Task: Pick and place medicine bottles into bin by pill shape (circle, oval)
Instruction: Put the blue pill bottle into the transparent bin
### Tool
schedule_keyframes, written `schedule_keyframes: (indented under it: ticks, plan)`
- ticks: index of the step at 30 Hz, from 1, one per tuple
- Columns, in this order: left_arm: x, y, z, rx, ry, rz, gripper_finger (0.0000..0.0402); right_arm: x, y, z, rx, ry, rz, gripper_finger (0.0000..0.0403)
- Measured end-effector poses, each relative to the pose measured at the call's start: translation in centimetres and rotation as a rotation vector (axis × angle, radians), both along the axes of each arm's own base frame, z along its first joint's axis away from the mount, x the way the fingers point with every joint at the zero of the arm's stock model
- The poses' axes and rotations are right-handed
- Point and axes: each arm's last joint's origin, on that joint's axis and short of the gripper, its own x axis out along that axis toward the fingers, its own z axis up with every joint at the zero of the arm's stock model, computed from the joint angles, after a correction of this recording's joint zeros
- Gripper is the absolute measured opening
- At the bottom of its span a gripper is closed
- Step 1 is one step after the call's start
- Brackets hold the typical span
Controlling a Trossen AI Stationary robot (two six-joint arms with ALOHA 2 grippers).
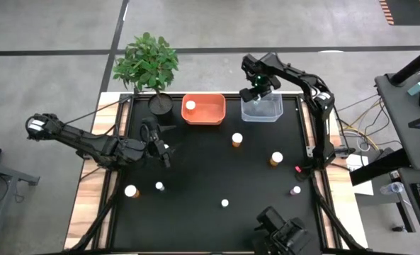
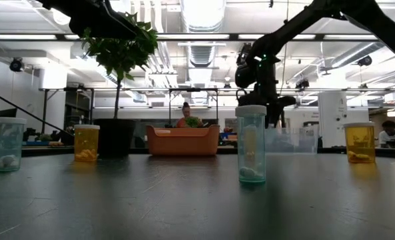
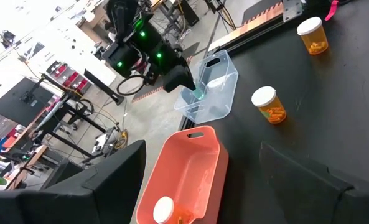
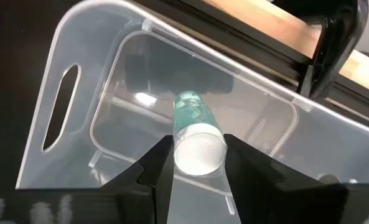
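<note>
My right gripper [image 1: 256, 91] hangs over the clear bin [image 1: 261, 108] at the table's far side, shut on a small teal-tinted medicine bottle [image 4: 190, 115] with a white cap. The orange bin [image 1: 204, 108] beside it holds one white-capped bottle [image 1: 190, 105]. More bottles stand upright on the black table: three amber ones [image 1: 236, 139] [image 1: 276, 159] and several small ones nearer the front [image 1: 224, 203]. My left gripper [image 1: 161, 146] waits open at the table's left, above the mat. My right gripper pinches the bottle between its two fingers at the cap end [image 4: 198, 152]. The fingers come from above and point down. The bottle hangs cap up, its teal body pointing into the clear bin, its lower end [image 3: 198, 94] about level with the bin's rim.
A potted green plant [image 1: 149, 67] stands at the far left corner beside the orange bin. Loose bottles stand at the front left [image 1: 131, 191] and front right [image 1: 295, 190]. Bare mat lies in the middle of the table.
</note>
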Motion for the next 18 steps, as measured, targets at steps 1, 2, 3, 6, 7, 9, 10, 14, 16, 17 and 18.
schedule_keyframes:
  ticks: [1, 2, 3, 6, 7, 9, 10, 14, 16, 17, 18]
  plan:
    - [0.0, 0.0, 0.0, 0.0, 0.0, 0.0, 0.0297, 0.04, -0.05, -0.09, -0.001, 0.0, 0.0, 0.0124]
    - [0.0, 0.0, 0.0, 0.0, 0.0, 0.0, 0.0297, 0.07, -0.08, -0.19, 0.0, 0.0, -0.001, 0.0124]
    - [0.0, 0.0, 0.0, 0.0, 0.0, 0.0, 0.0297, 0.08, -0.09, -0.27, 0.002, 0.002, -0.001, 0.0124]
    - [0.0, 0.0, 0.0, 0.0, 0.0, 0.0, 0.0297, 0.15, -0.2, -0.53, 0.004, 0.004, -0.002, 0.0125]
    - [0.0, 0.0, 0.0, 0.0, 0.0, 0.0, 0.0297, 0.18, -0.21, -0.59, 0.004, 0.004, -0.002, 0.0125]
    - [0.0, 0.0, 0.0, 0.0, 0.0, 0.0, 0.0297, 0.21, -0.24, -0.7, 0.006, 0.006, -0.002, 0.0125]
    - [0.0, 0.0, 0.0, 0.0, 0.0, 0.0, 0.0297, 0.21, -0.25, -0.73, 0.006, 0.007, -0.001, 0.0127]
    - [0.0, 0.0, 0.0, 0.0, 0.0, 0.0, 0.0297, 0.23, -0.27, -0.75, 0.005, 0.005, -0.002, 0.0145]
    - [0.0, 0.0, 0.0, 0.0, 0.0, 0.0, 0.0297, 0.23, -0.27, -0.75, 0.005, 0.005, -0.002, 0.0159]
    - [0.0, 0.0, 0.0, 0.0, 0.0, 0.0, 0.0297, 0.24, -0.28, -0.75, 0.004, 0.004, -0.002, 0.0167]
    - [0.0, 0.0, 0.0, 0.0, 0.0, 0.0, 0.0297, 0.24, -0.28, -0.75, 0.004, 0.004, -0.002, 0.0175]
